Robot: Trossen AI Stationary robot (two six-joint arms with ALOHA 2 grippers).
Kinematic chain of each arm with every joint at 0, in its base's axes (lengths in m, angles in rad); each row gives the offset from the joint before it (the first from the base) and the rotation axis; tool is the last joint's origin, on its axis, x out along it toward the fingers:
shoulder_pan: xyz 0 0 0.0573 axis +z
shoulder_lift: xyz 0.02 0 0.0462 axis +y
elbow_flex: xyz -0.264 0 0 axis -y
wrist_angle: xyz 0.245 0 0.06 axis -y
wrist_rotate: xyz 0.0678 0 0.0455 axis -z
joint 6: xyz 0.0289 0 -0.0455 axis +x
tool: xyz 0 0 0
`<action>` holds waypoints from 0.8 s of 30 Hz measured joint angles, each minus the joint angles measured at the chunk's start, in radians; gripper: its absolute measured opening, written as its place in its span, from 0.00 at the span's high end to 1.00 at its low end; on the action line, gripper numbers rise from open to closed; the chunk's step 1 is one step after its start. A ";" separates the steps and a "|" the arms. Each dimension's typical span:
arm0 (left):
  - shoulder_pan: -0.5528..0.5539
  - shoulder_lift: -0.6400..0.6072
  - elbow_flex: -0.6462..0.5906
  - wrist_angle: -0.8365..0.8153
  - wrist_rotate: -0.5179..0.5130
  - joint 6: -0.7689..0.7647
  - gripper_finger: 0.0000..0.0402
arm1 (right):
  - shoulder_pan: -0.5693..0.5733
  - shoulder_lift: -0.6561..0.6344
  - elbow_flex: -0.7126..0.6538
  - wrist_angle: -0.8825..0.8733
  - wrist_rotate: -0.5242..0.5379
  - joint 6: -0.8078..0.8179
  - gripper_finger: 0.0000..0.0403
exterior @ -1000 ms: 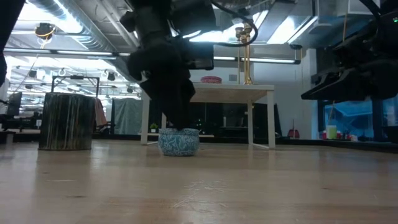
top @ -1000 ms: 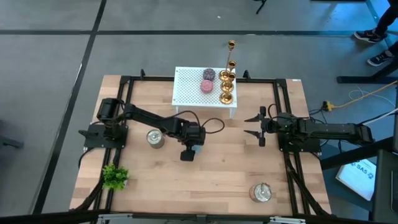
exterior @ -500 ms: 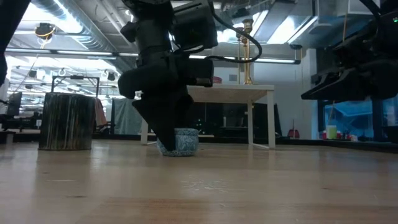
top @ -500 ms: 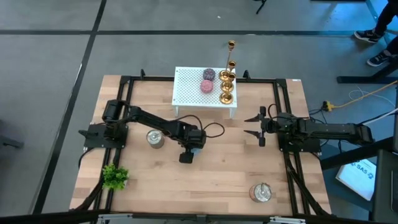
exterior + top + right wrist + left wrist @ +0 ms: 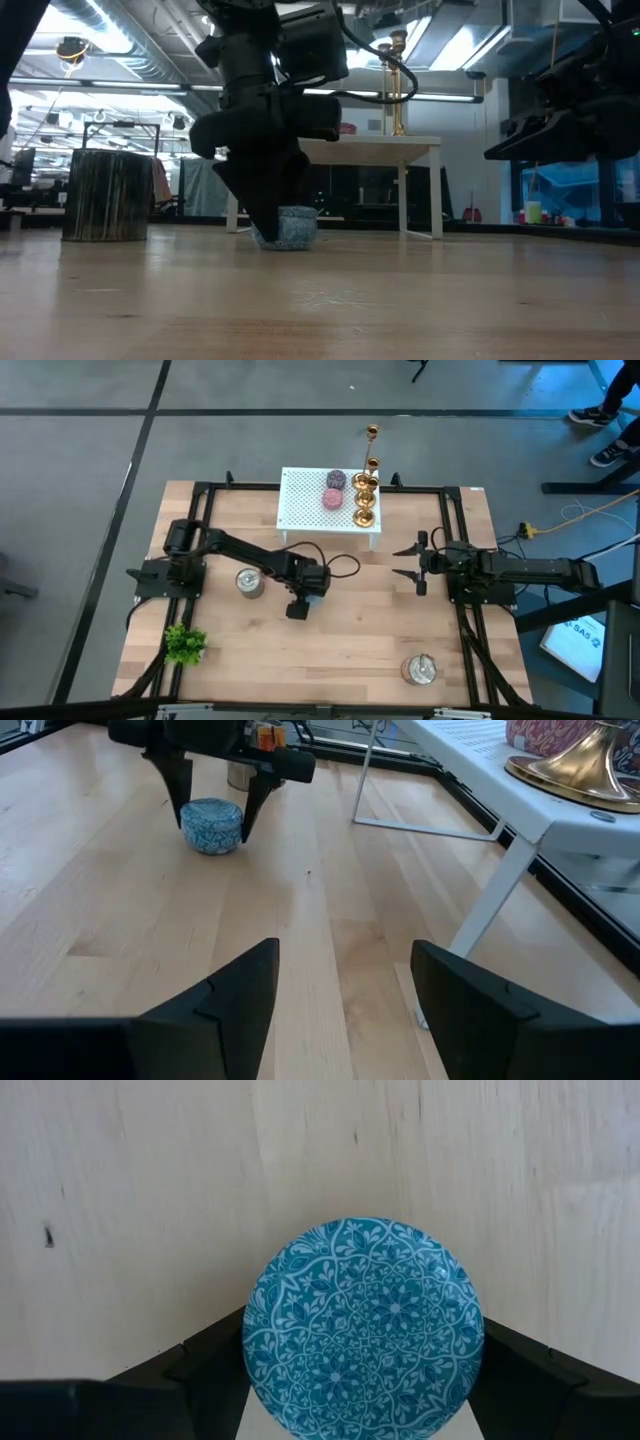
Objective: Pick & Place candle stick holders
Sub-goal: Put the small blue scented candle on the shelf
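Observation:
The gold candlestick holders (image 5: 365,495) stand on their round bases at the right end of a white perforated stand (image 5: 310,510); they also show in the low view (image 5: 398,85) and the right wrist view (image 5: 575,760). My left gripper (image 5: 297,607) is open, low over the table's middle, with its fingers on either side of a blue patterned disc (image 5: 365,1330) that lies flat on the table. My right gripper (image 5: 408,560) is open and empty, right of the stand and pointing toward the table's left; its fingers show in its wrist view (image 5: 345,955). My left gripper comes at the blue disc from above at a slant, with one finger (image 5: 215,1355) at each side of its rim (image 5: 250,1330). I cannot tell whether the fingers touch it. The disc lies flat on the table, also shown in the right wrist view (image 5: 212,825).
A pink disc (image 5: 333,498) and a purple disc (image 5: 336,479) lie on the stand. A silver tin (image 5: 250,582) stands left of my left gripper and another (image 5: 420,670) near the front right. A green plant (image 5: 185,645) is at the front left. A person's feet (image 5: 600,420) show beyond the table.
My left gripper has come down from above the blue disc to around it and has gone a little toward the table's left edge. The disc has stayed where it was.

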 joint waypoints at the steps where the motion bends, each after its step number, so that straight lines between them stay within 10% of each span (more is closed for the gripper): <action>1: 0.003 -0.005 0.000 -0.016 0.002 0.009 0.28 | 0.000 0.000 0.000 0.000 0.000 0.000 0.42; 24: 0.084 -0.251 0.014 -0.065 -0.129 0.013 0.28 | 0.000 0.000 0.000 0.000 0.000 0.000 0.42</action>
